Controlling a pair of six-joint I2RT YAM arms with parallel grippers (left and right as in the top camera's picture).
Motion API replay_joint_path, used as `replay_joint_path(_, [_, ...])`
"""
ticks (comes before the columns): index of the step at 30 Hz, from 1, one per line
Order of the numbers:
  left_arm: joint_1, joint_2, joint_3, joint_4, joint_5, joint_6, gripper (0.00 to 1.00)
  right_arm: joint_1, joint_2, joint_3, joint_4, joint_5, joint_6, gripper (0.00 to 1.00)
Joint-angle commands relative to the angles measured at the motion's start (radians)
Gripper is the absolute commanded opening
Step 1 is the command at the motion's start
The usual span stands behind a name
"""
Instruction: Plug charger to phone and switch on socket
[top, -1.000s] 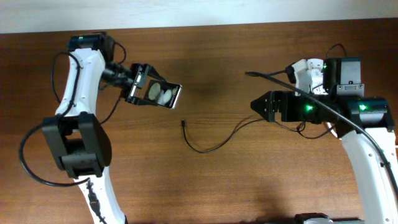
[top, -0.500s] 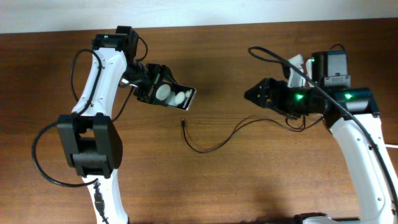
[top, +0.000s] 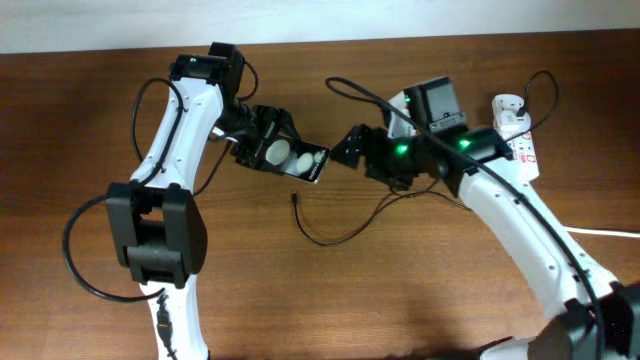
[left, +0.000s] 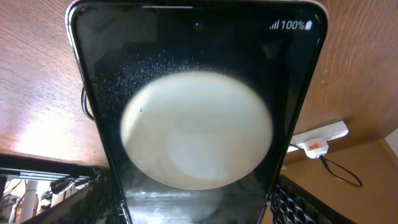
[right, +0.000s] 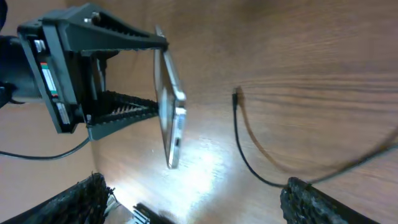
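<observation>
The wooden table (top: 400, 300) fills the overhead view, and the phone (top: 308, 162) sits near its upper middle; everything else is placed from the phone. The left arm (top: 175, 120) reaches in from the phone's left, and the right arm (top: 520, 220) from its right and below. The socket (top: 522, 150) lies well to the phone's right, its thick white cord (top: 610, 233) trailing further right. The left wrist view catches the socket past the phone's right edge, a red mark on its face.

The left claw (top: 278, 150) clamps the phone, its fingers (left: 297, 199) pressing both long edges. The screen faces that wrist camera, showing a large pale glare and "100%" in one corner. From the right wrist the phone shows edge-on and tilted. The right claw (top: 345, 152) hovers just right of the phone, apart from it, with its fingers (right: 93, 193) spread wide and holding nothing.

The charger (top: 340, 236) curls on the wood below and right of the phone and runs under the right arm. Its white adapter (top: 508, 105) sits at the socket's far end, well right of the phone. The plug tip (top: 294, 197) lies loose just below the phone, touching neither it nor either claw.
</observation>
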Motion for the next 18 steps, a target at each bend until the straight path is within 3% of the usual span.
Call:
replay_joint_path(1, [-0.001,-0.007,0.023,-0.001,0.064,-0.013,0.0,0.044,0.032,0.008,0.055,0.023,0.008,0.91])
replay_joint_path(8, [-0.001,-0.007,0.023,-0.002,0.19,-0.013,0.0,0.057,0.037,0.008,0.139,0.047,0.016,0.9])
replay_joint_path(15, [-0.001,-0.007,0.023,-0.002,0.204,-0.013,0.01,0.148,0.088,0.008,0.212,0.148,0.068,0.77])
replay_joint_path(18, [-0.001,-0.007,0.023,-0.002,0.204,-0.013,0.02,0.15,0.145,0.008,0.252,0.148,0.079,0.66])
